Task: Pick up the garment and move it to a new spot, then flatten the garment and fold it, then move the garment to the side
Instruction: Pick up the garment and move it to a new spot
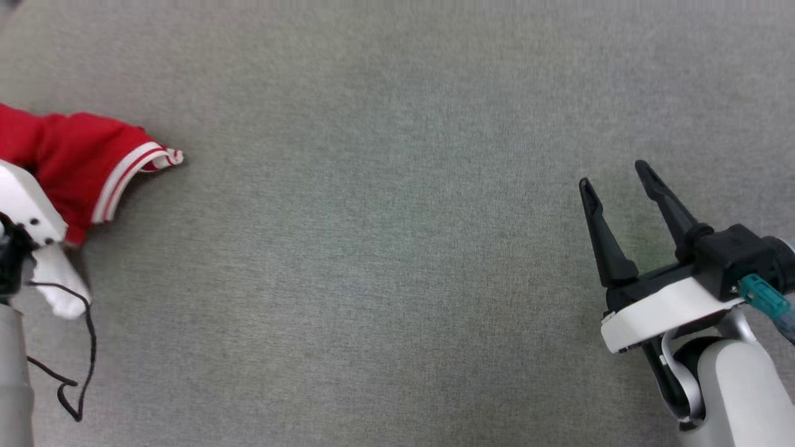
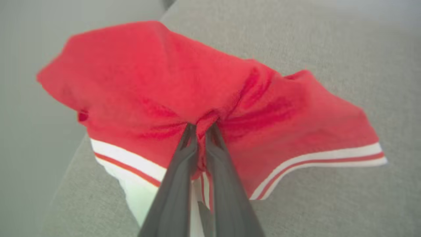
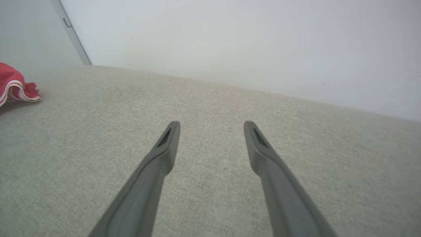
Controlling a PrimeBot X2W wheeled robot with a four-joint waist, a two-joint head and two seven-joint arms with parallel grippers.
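The garment (image 1: 81,161), red with red-and-white striped trim and a white part underneath, lies bunched at the far left of the grey fabric surface. In the left wrist view the garment (image 2: 184,92) spreads across the picture, and my left gripper (image 2: 201,126) is shut on a pinched fold of its red cloth. The pale wrist of that arm (image 1: 25,211) shows in the head view, over the garment. My right gripper (image 1: 615,177) hovers open at the lower right, far from the garment (image 3: 14,85), with nothing between its fingers (image 3: 167,144).
The grey fabric surface (image 1: 385,248) stretches wide between the two arms. A black cable (image 1: 81,372) hangs in a loop by the left arm. A white wall (image 3: 250,42) rises beyond the surface's far edge.
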